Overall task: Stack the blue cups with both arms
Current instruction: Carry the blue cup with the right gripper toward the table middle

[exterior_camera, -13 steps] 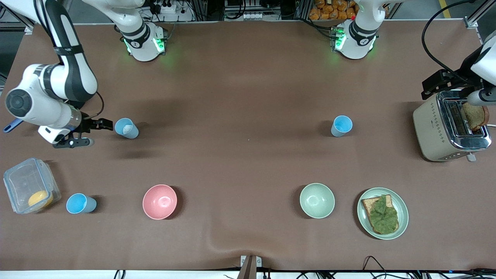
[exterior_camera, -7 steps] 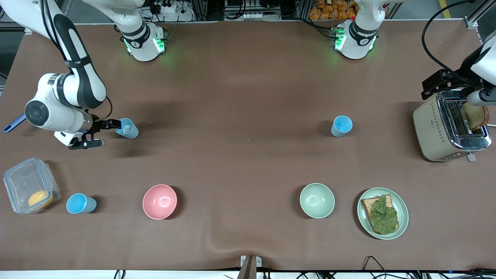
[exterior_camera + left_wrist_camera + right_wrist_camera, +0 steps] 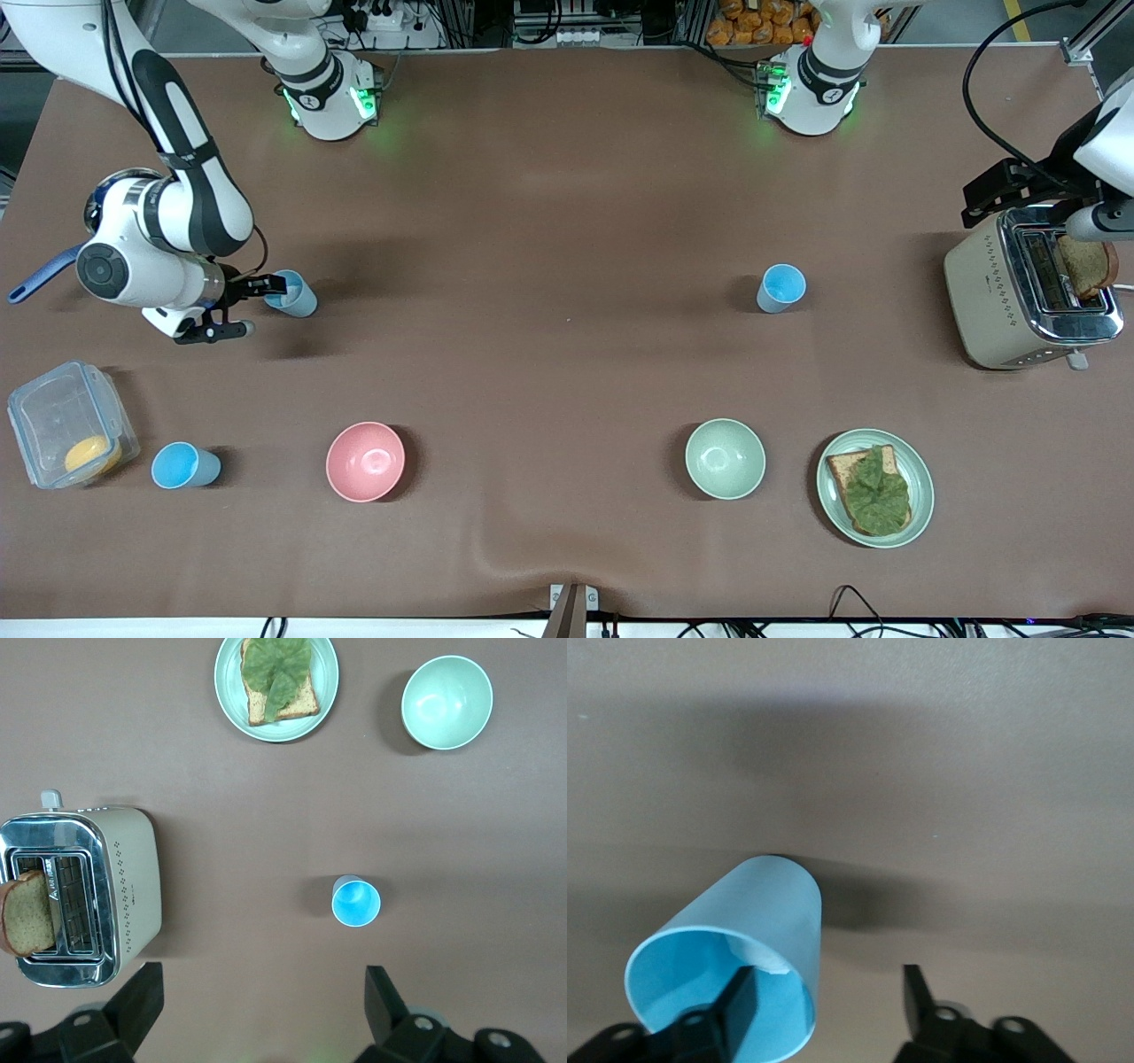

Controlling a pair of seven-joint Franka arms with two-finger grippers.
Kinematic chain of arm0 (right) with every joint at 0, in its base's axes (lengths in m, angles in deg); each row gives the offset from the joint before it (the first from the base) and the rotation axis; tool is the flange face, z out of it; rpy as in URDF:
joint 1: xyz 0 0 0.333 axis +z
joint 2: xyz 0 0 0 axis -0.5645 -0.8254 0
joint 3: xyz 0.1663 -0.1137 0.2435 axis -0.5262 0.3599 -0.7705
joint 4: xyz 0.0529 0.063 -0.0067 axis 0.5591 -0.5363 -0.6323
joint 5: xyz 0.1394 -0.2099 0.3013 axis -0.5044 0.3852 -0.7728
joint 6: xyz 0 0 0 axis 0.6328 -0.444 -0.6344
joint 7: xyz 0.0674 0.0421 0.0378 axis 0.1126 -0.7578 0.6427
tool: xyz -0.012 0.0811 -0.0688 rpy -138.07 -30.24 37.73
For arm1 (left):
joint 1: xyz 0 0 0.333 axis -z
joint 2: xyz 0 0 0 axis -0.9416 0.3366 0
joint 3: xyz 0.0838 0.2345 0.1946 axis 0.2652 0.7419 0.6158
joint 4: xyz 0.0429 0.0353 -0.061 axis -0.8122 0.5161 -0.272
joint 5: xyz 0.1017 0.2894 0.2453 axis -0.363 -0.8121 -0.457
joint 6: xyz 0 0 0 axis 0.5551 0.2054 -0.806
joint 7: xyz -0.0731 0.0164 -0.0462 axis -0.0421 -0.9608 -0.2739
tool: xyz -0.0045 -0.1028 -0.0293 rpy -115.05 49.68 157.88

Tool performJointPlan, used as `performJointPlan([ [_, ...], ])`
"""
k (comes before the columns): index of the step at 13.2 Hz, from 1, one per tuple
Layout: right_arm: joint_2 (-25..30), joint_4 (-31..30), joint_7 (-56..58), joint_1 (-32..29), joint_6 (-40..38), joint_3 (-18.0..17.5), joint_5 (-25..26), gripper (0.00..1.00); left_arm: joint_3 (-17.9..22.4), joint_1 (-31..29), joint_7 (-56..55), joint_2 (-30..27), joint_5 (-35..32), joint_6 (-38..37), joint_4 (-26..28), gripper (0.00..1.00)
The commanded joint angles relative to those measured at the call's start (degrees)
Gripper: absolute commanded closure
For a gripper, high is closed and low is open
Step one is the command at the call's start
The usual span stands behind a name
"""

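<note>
Three blue cups stand upright on the brown table. One blue cup [image 3: 292, 294] [image 3: 762, 904] is toward the right arm's end; my right gripper [image 3: 266, 307] [image 3: 828, 988] straddles its wall, one finger inside the mouth, the other outside with a gap, so it is open. A second cup [image 3: 184, 466] stands nearer the front camera, beside a clear box. The third cup [image 3: 781, 288] [image 3: 356, 902] stands toward the left arm's end. My left gripper [image 3: 997, 190] [image 3: 261, 1010] waits high over that end, open and empty.
A toaster [image 3: 1028, 288] with a bread slice stands at the left arm's end. A plate [image 3: 833, 514] with toast and lettuce, a green bowl [image 3: 725, 458] and a pink bowl [image 3: 365, 461] lie nearer the front camera. The clear box [image 3: 35, 416] holds something orange.
My right arm has moved toward the cup; one finger went from beside it into its mouth, and the jaws have narrowed a little. The left arm has not moved.
</note>
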Motion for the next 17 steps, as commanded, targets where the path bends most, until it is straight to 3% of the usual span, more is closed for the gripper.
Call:
performJointPlan([
  [1, -0.26, 0.54, 0.97, -0.43, -1.45, -0.51, -2.64, 1.0, -0.32, -0.43, -0.29, -0.02, 1.05, -0.03, -0.31, 0.0],
  [4, -0.26, 0.98, 0.71, 0.18, -2.32, -0.51, -2.91, 1.0, -0.32, -0.43, -0.29, -0.02, 1.05, -0.03, -0.31, 0.0],
  [8, -0.26, 7.64, -2.78, 4.47, -11.36, -0.51, -5.09, 1.0, -0.41, -0.43, -0.29, -0.02, 1.05, -0.03, -0.31, 0.0],
  [12, -1.39, 13.88, -19.2, 17.55, -13.76, -0.51, -11.33, 1.0, -0.41, -0.43, -0.29, -0.02, 1.05, -0.03, -0.31, 0.0],
  [14, -4.63, 19.32, -30.08, 25.54, -13.49, -0.51, -15.55, 1.0, -0.41, -0.35, -0.29, -0.02, 1.05, -0.03, -0.31, 0.0],
  [17, -12.88, 31.17, -47.92, 37.94, -12.97, -0.42, -15.83, 1.0, -0.5, -0.35, -0.29, -0.02, 1.05, -0.03, -0.31, 0.0],
])
